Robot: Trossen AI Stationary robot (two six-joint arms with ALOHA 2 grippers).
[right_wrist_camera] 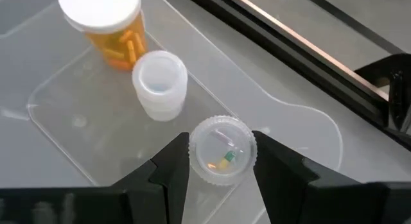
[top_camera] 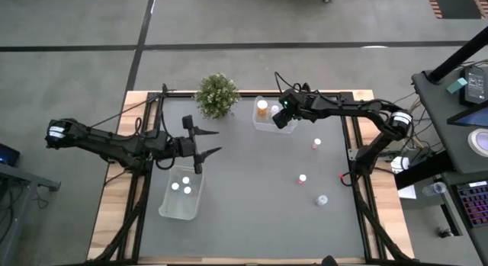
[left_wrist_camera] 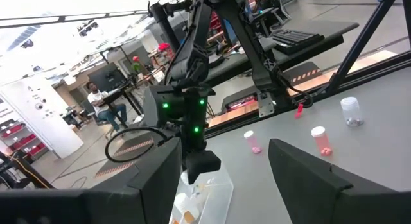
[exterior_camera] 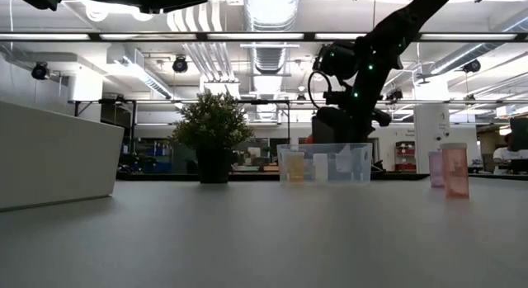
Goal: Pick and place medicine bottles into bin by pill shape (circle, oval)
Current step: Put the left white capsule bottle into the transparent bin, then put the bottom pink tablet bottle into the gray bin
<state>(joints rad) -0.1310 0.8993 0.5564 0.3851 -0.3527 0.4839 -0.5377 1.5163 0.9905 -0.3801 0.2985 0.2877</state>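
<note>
Clear bottle sits between the right gripper fingers, squeezed tight, right over the far bin w/ two bottles inside. Next: let go (gently). Left gripper waits, open.

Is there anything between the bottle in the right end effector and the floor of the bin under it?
Nothing visible. The right end effector holds a clear bottle over a bare part of the bin. The orange bottle and white bottle already in the bin stand to one side, apart from it.
</note>
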